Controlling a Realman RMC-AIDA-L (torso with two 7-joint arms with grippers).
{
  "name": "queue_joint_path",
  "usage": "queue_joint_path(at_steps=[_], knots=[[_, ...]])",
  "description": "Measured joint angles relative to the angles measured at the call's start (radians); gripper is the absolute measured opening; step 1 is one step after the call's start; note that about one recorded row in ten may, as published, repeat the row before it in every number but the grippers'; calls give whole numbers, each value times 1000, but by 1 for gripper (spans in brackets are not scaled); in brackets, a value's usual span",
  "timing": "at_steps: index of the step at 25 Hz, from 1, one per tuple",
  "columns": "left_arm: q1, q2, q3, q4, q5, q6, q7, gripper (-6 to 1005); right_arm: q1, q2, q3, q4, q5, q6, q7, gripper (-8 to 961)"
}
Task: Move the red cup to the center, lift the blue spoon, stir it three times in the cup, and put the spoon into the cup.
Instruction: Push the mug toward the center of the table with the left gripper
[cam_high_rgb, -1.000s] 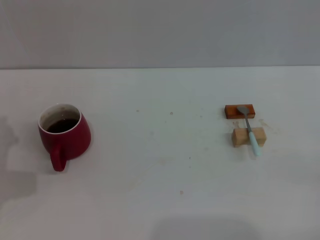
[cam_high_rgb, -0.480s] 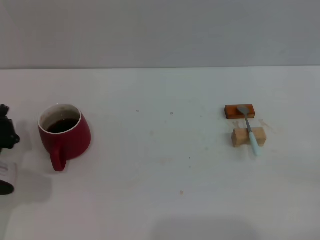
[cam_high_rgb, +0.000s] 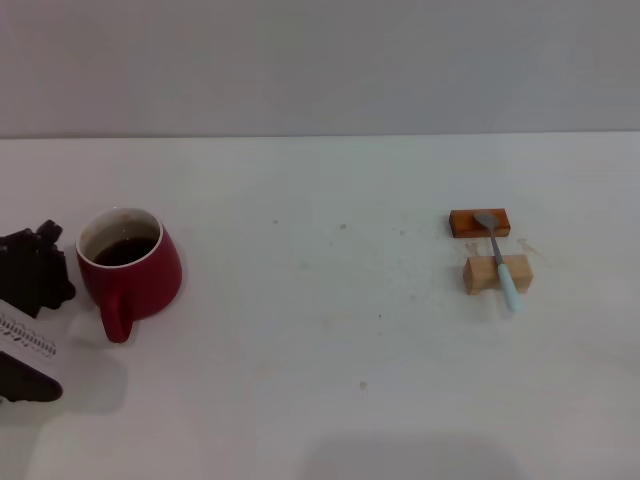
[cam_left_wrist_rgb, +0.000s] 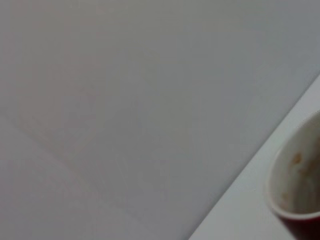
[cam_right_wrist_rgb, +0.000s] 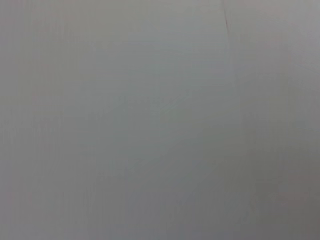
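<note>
Even soft light, faint shadows, wrist views blurred, featureless grey

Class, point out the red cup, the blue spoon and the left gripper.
red cup (cam_high_rgb: 140, 272), head view, on its outer wall.
blue spoon (cam_high_rgb: 508, 289), head view, on its pale handle.
left gripper (cam_high_rgb: 35, 275), head view, on its black body.

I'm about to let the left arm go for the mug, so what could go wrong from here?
1. The red cup holds dark liquid, so a bump or jerky slide from the left gripper beside it could spill it.
2. Its handle points toward the robot, not at the gripper, so the grasp may be awkward.
3. The blue spoon only rests across the two blocks and could roll off.
</note>
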Motion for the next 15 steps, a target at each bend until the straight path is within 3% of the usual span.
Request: queue_joint_path(at_steps=[15], knots=[[-17,-5,62,-5,-1,-9,0,32,0,2,-12,0,0,-1,0,681]])
